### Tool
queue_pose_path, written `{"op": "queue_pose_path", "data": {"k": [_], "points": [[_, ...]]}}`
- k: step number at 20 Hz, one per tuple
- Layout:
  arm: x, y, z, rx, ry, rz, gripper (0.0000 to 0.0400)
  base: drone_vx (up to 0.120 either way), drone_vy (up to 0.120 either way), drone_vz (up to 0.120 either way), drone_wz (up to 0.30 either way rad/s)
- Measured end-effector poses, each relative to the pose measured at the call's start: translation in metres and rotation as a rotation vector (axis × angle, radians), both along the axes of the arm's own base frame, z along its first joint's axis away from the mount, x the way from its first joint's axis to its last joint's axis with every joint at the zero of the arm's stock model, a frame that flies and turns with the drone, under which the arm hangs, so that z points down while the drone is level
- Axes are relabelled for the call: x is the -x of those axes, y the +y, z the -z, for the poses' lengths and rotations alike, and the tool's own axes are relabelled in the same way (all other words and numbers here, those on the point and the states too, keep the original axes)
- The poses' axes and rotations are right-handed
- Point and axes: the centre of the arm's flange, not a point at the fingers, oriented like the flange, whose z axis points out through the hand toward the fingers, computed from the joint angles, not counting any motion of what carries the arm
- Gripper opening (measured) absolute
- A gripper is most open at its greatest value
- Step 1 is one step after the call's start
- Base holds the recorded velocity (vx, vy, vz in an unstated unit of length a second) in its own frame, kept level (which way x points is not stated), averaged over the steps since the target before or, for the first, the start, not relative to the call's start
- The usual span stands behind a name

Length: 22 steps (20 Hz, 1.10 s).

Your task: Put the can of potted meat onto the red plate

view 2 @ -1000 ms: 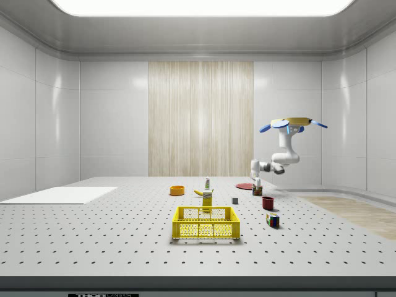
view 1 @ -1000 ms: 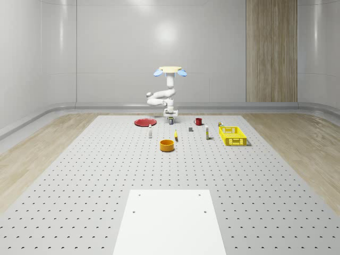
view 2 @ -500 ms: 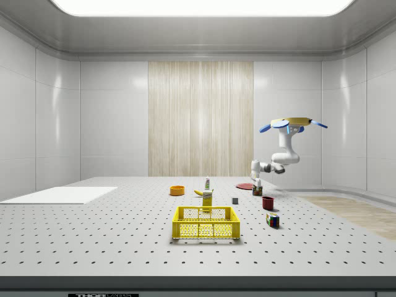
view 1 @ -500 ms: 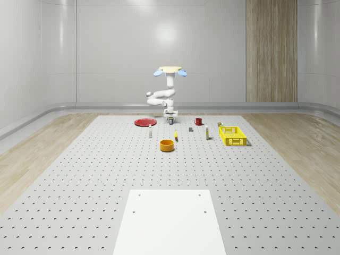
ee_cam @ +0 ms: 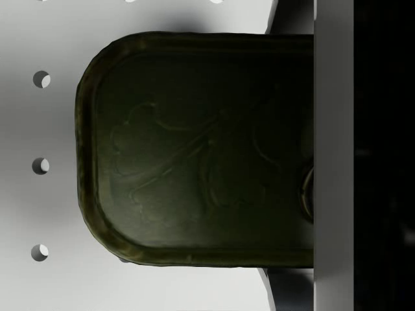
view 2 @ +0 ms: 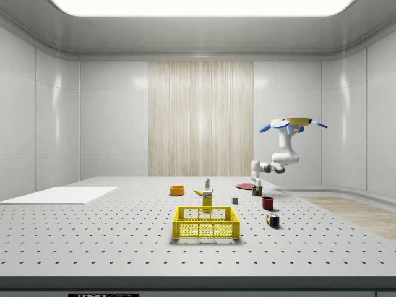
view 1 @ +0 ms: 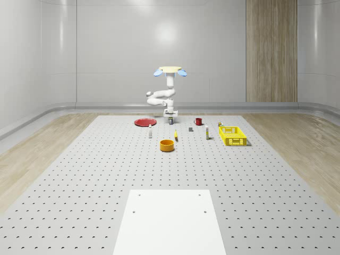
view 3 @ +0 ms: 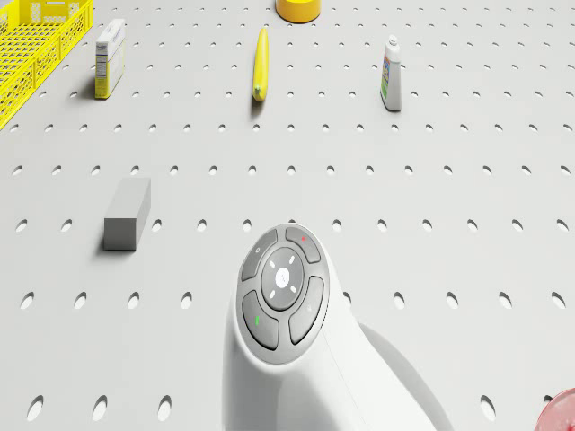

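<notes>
The perforated table [view 1: 79,175] is seen under the hovering drone [view 1: 170,70], at its far end, just beside the red plate [view 1: 144,122]; the arm [view 1: 162,98] is folded downward, and the gripper [view 1: 170,118] is lowered to the can of potted meat [ee_cam: 194,149], which stands on the table near the plate; whether the gripper is closed on it cannot be told. The can is judged not yet lifted; the carry across and the setting-down on the plate are left.

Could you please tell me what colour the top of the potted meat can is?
The can has a dark olive-green top, best seen in the wrist view.
</notes>
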Motion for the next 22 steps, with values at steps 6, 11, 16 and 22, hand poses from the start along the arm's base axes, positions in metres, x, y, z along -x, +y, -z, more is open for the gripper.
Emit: {"op": "queue_pose_path", "data": {"k": [6, 11, 16, 22], "points": [[0.000, 0.000, 0.008, 0.000, 0.000, -0.012, 0.0286, 0.000, 0.000, 0.000, 0.000], [0.000, 0.000, 0.025, 0.001, 0.000, -0.034, 0.0286, 0.000, -0.016, 0.104, 0.000], [0.000, 0.000, 0.033, 0.001, 0.000, -0.063, 0.0286, 0.000, -0.120, 0.120, 0.000], [0.000, 0.000, 0.037, 0.001, 0.000, -0.086, 0.0286, 0.000, -0.120, 0.020, 0.000]]}}
